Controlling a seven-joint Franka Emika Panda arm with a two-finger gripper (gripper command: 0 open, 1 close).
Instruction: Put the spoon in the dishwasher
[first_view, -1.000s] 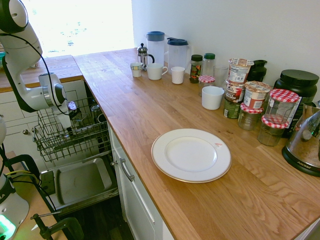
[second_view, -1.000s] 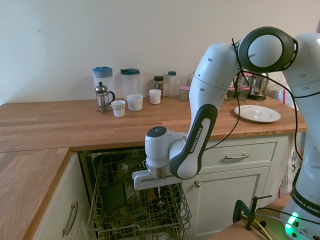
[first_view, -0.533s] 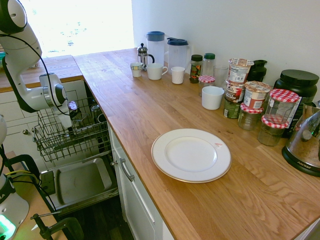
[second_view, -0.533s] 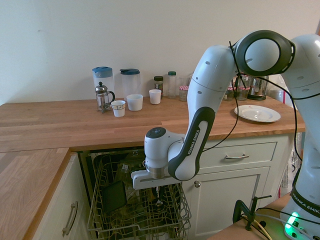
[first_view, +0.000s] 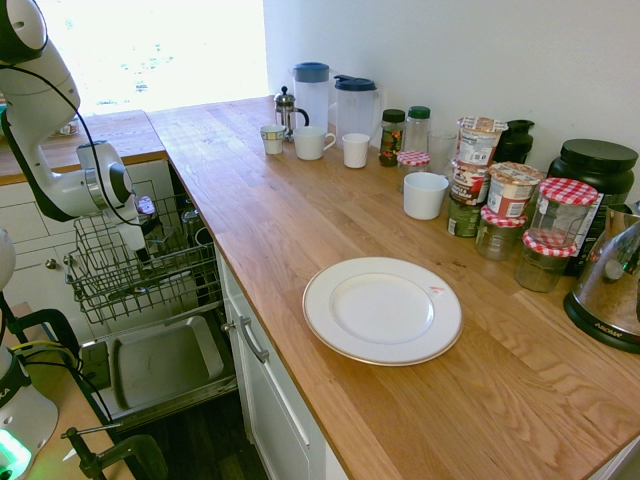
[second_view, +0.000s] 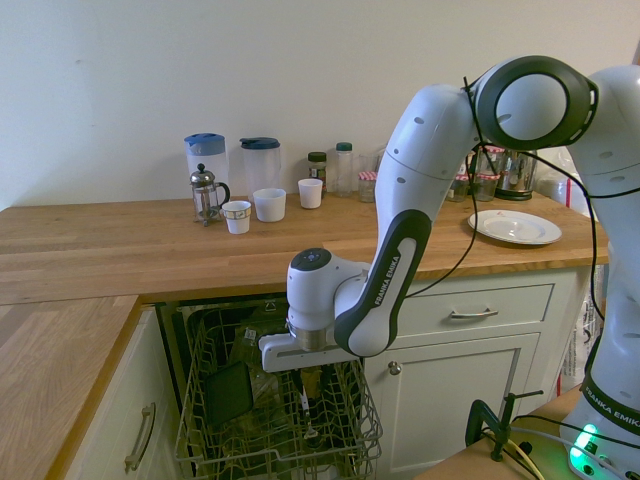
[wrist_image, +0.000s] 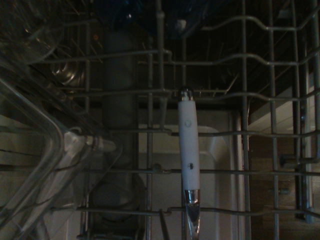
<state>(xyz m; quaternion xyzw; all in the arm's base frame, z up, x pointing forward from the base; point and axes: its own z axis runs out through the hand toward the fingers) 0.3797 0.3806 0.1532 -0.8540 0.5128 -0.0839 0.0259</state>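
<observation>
The dishwasher stands open, its grey wire rack (first_view: 130, 275) pulled out above the grey door panel (first_view: 160, 365). My gripper (second_view: 305, 378) hangs low over the rack (second_view: 230, 440), pointing down among the wires. Right under it a slim spoon (second_view: 308, 415) hangs or stands slightly tilted inside the rack. The wrist view shows this spoon (wrist_image: 188, 150) with a white middle section and shiny metal ends, lying across the rack wires. I cannot tell whether it is held or resting in the rack. In the first exterior view the gripper (first_view: 148, 235) is partly hidden by the wires and no spoon shows.
A clear glass container (wrist_image: 40, 165) and a dark item (second_view: 228, 392) sit in the rack. The wooden counter (first_view: 300, 230) carries a white plate (first_view: 382, 310), mugs, jugs, jars and a kettle. White cabinet drawers (second_view: 470, 315) flank the dishwasher.
The wrist has risen a little and shifted slightly left over the rack. The spoon now shows below the hand, where before it was partly hidden.
</observation>
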